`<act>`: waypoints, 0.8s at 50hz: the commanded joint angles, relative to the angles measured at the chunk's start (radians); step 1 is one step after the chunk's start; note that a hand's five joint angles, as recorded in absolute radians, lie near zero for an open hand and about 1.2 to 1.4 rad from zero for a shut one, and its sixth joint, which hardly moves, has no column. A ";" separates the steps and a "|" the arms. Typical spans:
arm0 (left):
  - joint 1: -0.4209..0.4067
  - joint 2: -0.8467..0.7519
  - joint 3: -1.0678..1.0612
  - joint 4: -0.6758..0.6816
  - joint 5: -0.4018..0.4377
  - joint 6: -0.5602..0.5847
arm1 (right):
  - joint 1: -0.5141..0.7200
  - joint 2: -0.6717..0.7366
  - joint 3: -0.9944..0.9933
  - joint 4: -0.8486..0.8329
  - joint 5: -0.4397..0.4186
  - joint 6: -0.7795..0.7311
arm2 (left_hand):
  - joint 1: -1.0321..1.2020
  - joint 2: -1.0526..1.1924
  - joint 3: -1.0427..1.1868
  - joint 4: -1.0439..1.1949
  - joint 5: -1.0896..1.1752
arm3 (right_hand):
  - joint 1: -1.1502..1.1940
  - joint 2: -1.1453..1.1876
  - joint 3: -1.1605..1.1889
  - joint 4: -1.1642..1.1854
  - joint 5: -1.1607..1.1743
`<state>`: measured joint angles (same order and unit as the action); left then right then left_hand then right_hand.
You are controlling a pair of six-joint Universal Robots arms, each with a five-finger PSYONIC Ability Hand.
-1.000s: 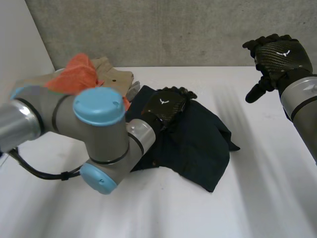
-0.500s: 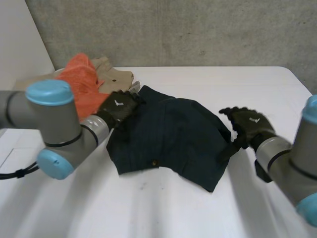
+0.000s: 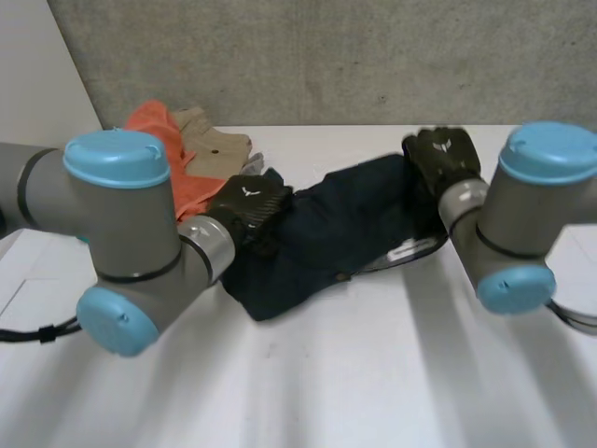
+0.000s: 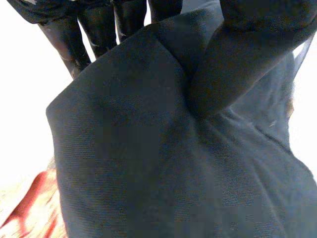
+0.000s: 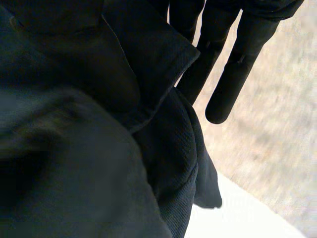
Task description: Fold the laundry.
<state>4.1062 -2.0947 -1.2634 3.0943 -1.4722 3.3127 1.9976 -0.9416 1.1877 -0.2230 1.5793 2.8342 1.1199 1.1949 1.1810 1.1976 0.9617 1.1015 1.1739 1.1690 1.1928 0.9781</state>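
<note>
Matt, finely woven dark cloth (image 3: 326,233) on smooth white table (image 3: 354,373); carbon-weave sheen on black left hand (image 3: 247,201) and right hand (image 3: 444,152); rough grey concrete wall (image 3: 326,56) at 12 o'clock; soft orange cloth (image 3: 149,119) at 10 o'clock.

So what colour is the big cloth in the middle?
The garment is plain dark navy, clearest in the head view.

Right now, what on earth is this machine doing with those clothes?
It is folding laundry. The left robot hand pinches one end of a dark blue garment, and the right robot hand holds the opposite end, so the garment is bunched between them over the white table. An orange cloth and a beige cloth lie in a heap near the table's far left corner, just beyond the left robot hand.
</note>
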 commanded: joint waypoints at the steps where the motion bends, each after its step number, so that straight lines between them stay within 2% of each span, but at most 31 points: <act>1: -0.159 0.018 -0.019 0.052 -0.091 -0.189 | 0.004 0.141 -0.180 -0.108 -0.128 -0.052 | 0.276 0.201 0.215 0.199 0.260 | 0.295 0.222 0.227 0.203 0.244; 6: -0.276 -0.131 0.079 0.093 -0.187 -0.217 | 0.010 0.217 -0.191 -0.199 -0.240 -0.052 | 0.276 0.201 0.215 0.199 0.260 | 0.295 0.222 0.227 0.203 0.244; 8: -0.315 -0.191 0.128 0.092 -0.232 -0.228 | 0.010 0.257 -0.192 -0.210 -0.262 -0.052 | 0.276 0.201 0.215 0.199 0.260 | 0.295 0.222 0.227 0.203 0.244; 12: -0.340 -0.215 0.148 0.092 -0.250 -0.237 | 0.009 0.296 -0.194 -0.211 -0.256 -0.050 | 0.276 0.201 0.215 0.199 0.260 | 0.295 0.222 0.227 0.203 0.244; 13: -0.342 -0.215 0.148 0.092 -0.250 -0.237 | 0.009 0.294 -0.194 -0.210 -0.251 -0.052 | 0.259 0.184 0.198 0.182 0.243 | 0.217 0.145 0.150 0.126 0.166; 14: -0.343 -0.215 0.147 0.090 -0.250 -0.239 | 0.009 0.291 -0.192 -0.208 -0.243 -0.052 | 0.047 -0.028 -0.014 -0.031 0.031 | -0.007 -0.080 -0.075 -0.099 -0.058; 15: -0.345 -0.214 0.145 0.090 -0.250 -0.239 | 0.004 0.287 -0.192 -0.207 -0.233 -0.052 | -0.150 -0.225 -0.211 -0.228 -0.166 | -0.286 -0.358 -0.353 -0.377 -0.337; 16: -0.346 -0.206 0.142 0.089 -0.252 -0.234 | -0.003 0.265 -0.188 -0.202 -0.208 -0.052 | -0.396 -0.471 -0.457 -0.474 -0.412 | -0.812 -0.884 -0.879 -0.903 -0.863; 17: -0.346 -0.200 0.141 0.087 -0.254 -0.226 | -0.006 0.248 -0.185 -0.200 -0.193 -0.052 | -0.457 -0.532 -0.518 -0.534 -0.473 | -0.927 -0.999 -0.994 -1.018 -0.978; 21: -0.336 -0.119 0.092 0.081 -0.257 -0.219 | -0.045 0.143 -0.160 -0.187 -0.141 -0.053 | -0.718 -0.793 -0.779 -0.796 -0.734 | -0.927 -0.999 -0.994 -1.018 -0.978; 26: -0.274 0.001 0.012 0.064 -0.257 -0.217 | -0.089 0.017 -0.125 -0.122 -0.128 -0.053 | -0.801 -0.876 -0.862 -0.878 -0.817 | -0.927 -0.999 -0.994 -1.018 -0.978; 30: -0.216 0.134 -0.060 0.038 -0.246 -0.200 | -0.108 -0.071 -0.106 0.023 -0.122 -0.050 | -0.850 -0.925 -0.911 -0.928 -0.867 | -0.927 -0.999 -0.994 -1.018 -0.978; 33: -0.202 0.180 -0.080 0.035 -0.244 -0.193 | -0.114 -0.104 -0.097 0.109 -0.117 -0.045 | -0.874 -0.949 -0.935 -0.952 -0.890 | -0.927 -0.999 -0.994 -1.018 -0.978; 36: -0.173 0.228 -0.094 0.038 -0.244 -0.185 | -0.117 -0.146 -0.074 0.241 -0.088 -0.030 | -0.898 -0.973 -0.959 -0.975 -0.914 | -0.927 -0.999 -0.994 -1.018 -0.978; 40: -0.087 0.246 -0.096 0.038 -0.238 -0.154 | -0.121 -0.223 -0.016 0.395 -0.021 0.066 | -0.906 -0.981 -0.967 -0.984 -0.923 | -0.927 -0.999 -0.994 -1.018 -0.978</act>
<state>3.9342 -1.8846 -1.3533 3.1305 -1.7159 3.1278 1.8792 -1.0837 1.1129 -0.0232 1.4890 2.8100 0.2434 0.2380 0.2483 0.2362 0.0587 0.2228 0.2074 0.2068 0.2097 0.0477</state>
